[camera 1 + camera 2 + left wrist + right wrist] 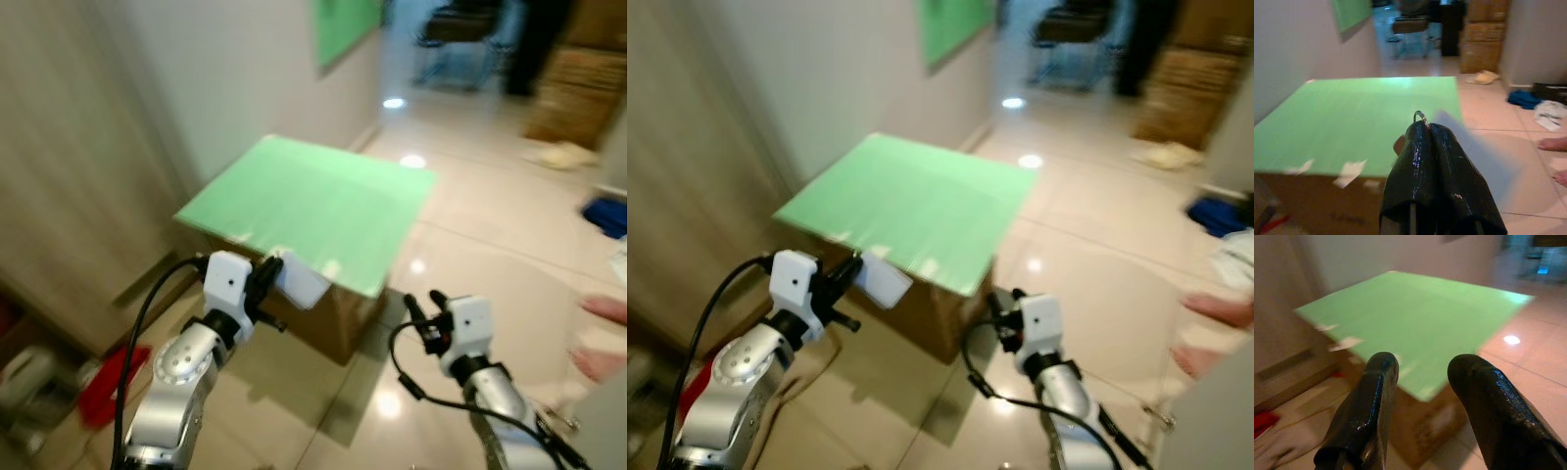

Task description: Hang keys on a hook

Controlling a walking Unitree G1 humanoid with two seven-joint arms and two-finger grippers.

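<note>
- my left gripper [1425,129] has its fingers [1415,161] pressed together, pinching a metal key ring [1420,115] that pokes out just past the fingertips; a pale, flat tag [302,280] hangs from it, blurred in the head views.
- i can't make out any actual keys on the ring, just the loop and the tag.
- the left gripper with the ring sits raised at the near edge of a cardboard box [333,318], over its near corner; whether the tag touches the box i cannot tell.
- a green sheet [313,206] covers the top of the box, with a few pale scraps near its near edge in the left wrist view.
- my right gripper [1422,367] is spread wide with nothing between the fingers [1371,401], held over the glossy tiled floor [490,215] to the right of the box, well apart from the ring.
- the box stands against the wall [235,78] on my left, and a second green panel [345,27] is fixed higher up on that wall, farther along.
- something red [108,382] lies low on the floor at my left.
- far down the hallway i see a chair [1410,24], stacked cardboard boxes [1484,34], a blue cloth [605,213] and a pale one [1551,112] on the floor.
- a person's bare feet [600,338] show at the right edge, near my right arm.
</note>
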